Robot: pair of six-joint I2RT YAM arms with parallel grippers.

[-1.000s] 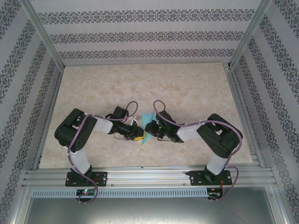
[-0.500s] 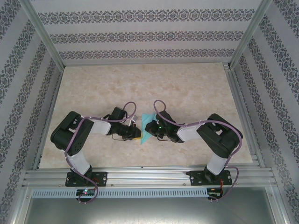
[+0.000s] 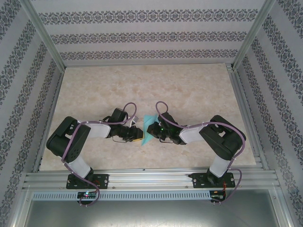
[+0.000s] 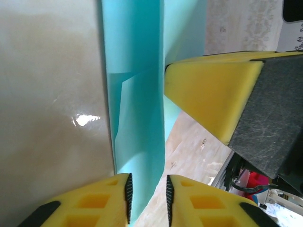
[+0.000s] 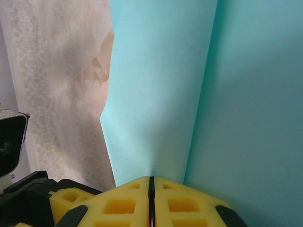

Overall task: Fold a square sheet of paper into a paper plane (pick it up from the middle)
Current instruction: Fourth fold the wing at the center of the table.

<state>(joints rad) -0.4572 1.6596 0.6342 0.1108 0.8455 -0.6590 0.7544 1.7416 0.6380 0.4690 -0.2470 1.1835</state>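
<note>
Top external view: the two arms reach inward and meet near the middle of the beige marbled tabletop (image 3: pixel 189 90), slightly toward its near edge, with a thin turquoise-cyan sheet of paper (image 3: pixel 148 133) between their tips. The left gripper (image 3: pixel 138 135) comes at the paper from the left and the right gripper (image 3: pixel 152 129) from the right, both close against it. In the left wrist view the paper (image 4: pixel 137 118) runs as a long folded strip with a slanted crease across its middle, lying beside bare tabletop (image 4: pixel 47 94) on its left. The left gripper (image 4: pixel 147 178) has its yellow jaws a narrow gap apart, with the near end of the strip running into that gap; whether the pads touch it cannot be told. A yellow finger (image 4: pixel 208 94) of the right gripper sits against the strip's right edge. In the right wrist view the right gripper (image 5: pixel 151 179) has its jaws pressed together, pinching the paper (image 5: pixel 156 94), which rises from the seam as two flat panels meeting at a straight crease.
</note>
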